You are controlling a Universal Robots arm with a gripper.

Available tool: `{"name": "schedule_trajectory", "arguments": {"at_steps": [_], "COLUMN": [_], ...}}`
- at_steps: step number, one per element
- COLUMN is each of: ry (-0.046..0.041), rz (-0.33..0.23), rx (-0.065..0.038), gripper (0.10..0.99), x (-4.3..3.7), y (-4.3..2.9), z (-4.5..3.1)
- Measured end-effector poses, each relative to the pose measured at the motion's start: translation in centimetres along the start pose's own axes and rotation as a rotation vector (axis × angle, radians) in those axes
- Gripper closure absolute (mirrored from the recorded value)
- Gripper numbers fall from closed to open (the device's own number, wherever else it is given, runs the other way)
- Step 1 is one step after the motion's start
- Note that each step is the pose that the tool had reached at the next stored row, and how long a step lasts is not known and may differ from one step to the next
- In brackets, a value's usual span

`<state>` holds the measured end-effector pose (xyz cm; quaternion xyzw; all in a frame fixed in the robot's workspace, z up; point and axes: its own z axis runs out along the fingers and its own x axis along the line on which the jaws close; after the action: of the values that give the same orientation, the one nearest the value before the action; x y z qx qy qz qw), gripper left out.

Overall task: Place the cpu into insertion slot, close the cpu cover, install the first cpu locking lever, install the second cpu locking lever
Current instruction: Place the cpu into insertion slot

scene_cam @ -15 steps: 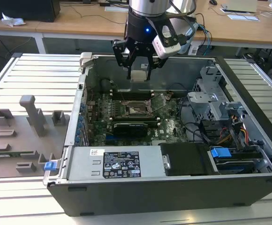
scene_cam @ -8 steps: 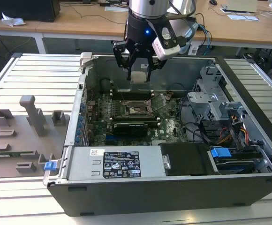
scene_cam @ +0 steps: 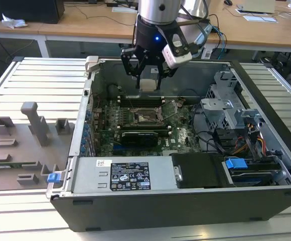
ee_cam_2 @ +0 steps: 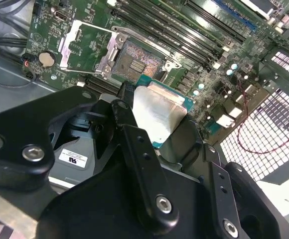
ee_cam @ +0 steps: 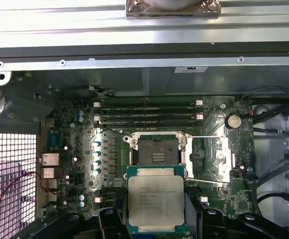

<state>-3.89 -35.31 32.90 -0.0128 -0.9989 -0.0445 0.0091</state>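
Note:
My gripper [scene_cam: 148, 75] hangs over the open computer case and is shut on the cpu [scene_cam: 149, 80], a flat square chip with a pale silver top. In both wrist views the cpu [ee_cam: 156, 199] [ee_cam_2: 157, 117] sits level between the black fingers [ee_cam_2: 127, 97], above the motherboard and just short of the insertion slot [ee_cam: 157, 153] [ee_cam_2: 137, 62]. The slot [scene_cam: 146, 116] is bare, its dark contact field showing. The cpu cover [ee_cam: 209, 159] [ee_cam_2: 84, 45] is swung open and stands tilted up beside the slot. Thin wire levers stand loose around the socket.
The case wall [scene_cam: 185, 75] rises close behind the gripper. Memory slots [ee_cam: 147, 113] run between that wall and the socket. A drive cage [scene_cam: 226, 108] with cables fills the exterior view's right. A grey fixture tray [scene_cam: 20, 145] lies outside the case on the left.

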Motion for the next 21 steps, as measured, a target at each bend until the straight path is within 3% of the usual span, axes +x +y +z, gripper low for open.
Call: {"name": "schedule_trajectory", "arguments": {"at_steps": [21], "ry": [0.0000], "rz": [0.000], "rx": [0.000], "gripper": [0.541], "x": [-0.06], "y": [-0.14], "z": [1.58]}}
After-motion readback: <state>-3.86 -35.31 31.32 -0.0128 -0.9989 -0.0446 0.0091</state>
